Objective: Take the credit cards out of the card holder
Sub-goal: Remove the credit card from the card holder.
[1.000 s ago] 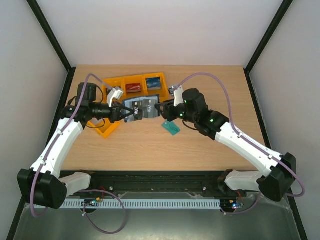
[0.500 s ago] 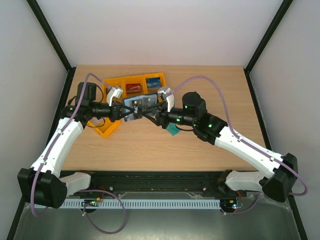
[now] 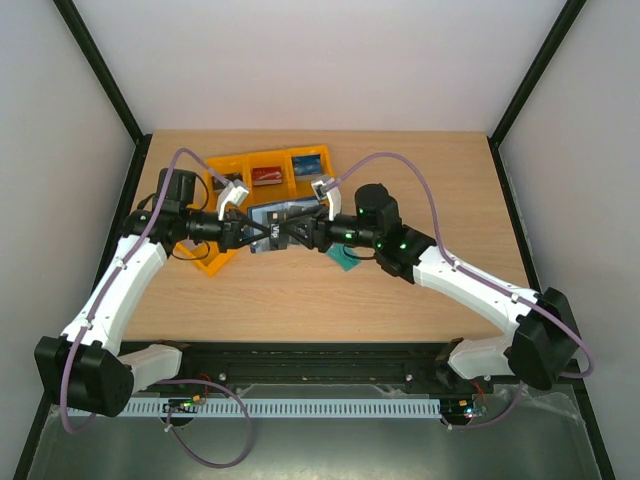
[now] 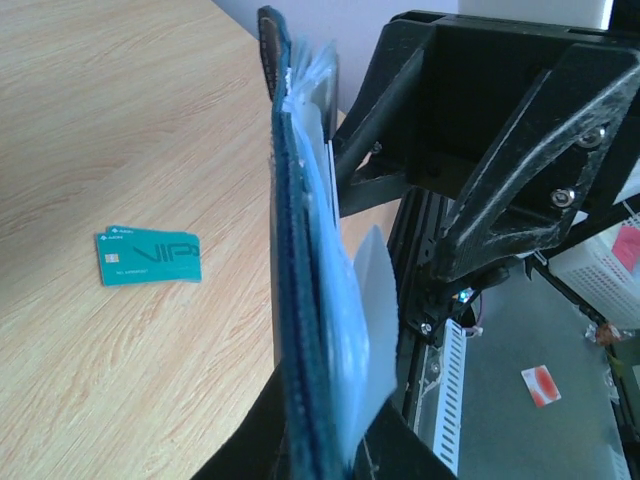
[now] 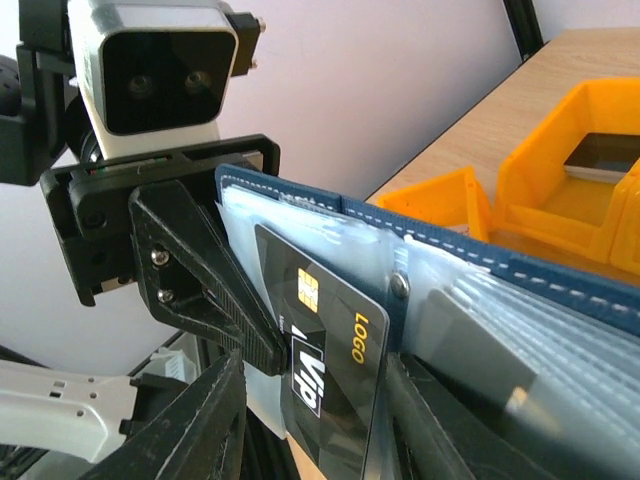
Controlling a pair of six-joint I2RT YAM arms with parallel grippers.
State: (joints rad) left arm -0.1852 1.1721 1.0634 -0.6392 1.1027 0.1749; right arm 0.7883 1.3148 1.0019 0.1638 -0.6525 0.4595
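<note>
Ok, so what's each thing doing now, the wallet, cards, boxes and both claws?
card holder, open, sleeves fanned, clamped at one edge.
left gripper, shut on the card holder.
right gripper, straddling the black VIP card; grip unclear.
black VIP card, at the holder's sleeves, not clearly free.
teal VIP card, flat on the table.
orange bins, on the table; one holds a red card, one a blue card.

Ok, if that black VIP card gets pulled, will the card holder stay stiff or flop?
Probably floppy: the card holder is pinched at just one edge by the left gripper, and its clear sleeves fan out loosely. The black card looks flat and rigid against slick plastic, so it will likely slide rather than bend.
</note>
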